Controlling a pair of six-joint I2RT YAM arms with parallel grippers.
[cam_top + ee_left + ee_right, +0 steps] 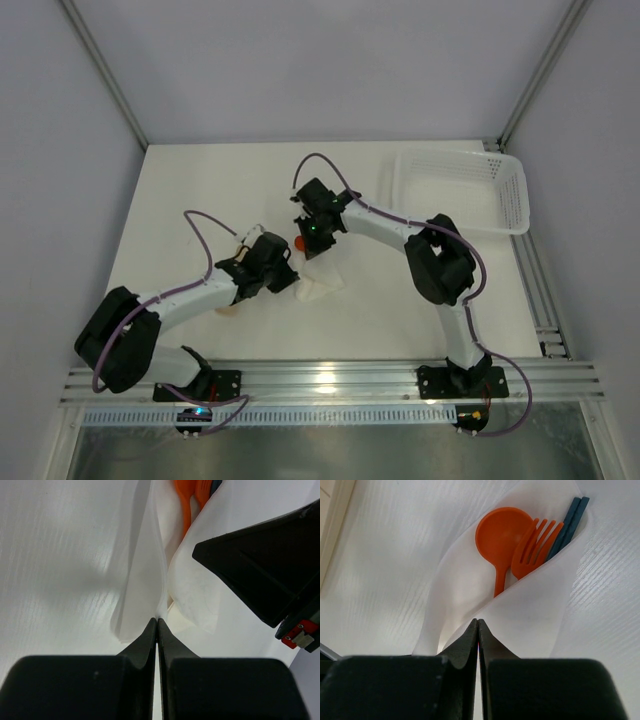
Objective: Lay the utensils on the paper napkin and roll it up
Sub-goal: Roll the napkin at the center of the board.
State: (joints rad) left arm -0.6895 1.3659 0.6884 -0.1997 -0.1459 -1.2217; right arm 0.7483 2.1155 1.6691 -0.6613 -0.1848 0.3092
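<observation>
The paper napkin (322, 282) lies partly folded over the utensils at the table's middle. In the right wrist view the napkin (530, 615) wraps an orange spoon (502, 532), an orange fork (535, 552) and a dark blue stick-like utensil (569, 522), whose heads stick out at the far end. My right gripper (478, 622) is shut, pinching the napkin's folded edge over the handles. My left gripper (158, 620) is shut on the napkin's (145, 575) near end. The orange utensils (186, 502) show beyond it. In the top view the left gripper (285, 275) and right gripper (312, 240) stand close together.
A white perforated basket (505, 195) stands at the back right. A small beige piece (231, 311) lies by the left arm. The right gripper's black body (265, 565) fills the right of the left wrist view, close to my left fingers.
</observation>
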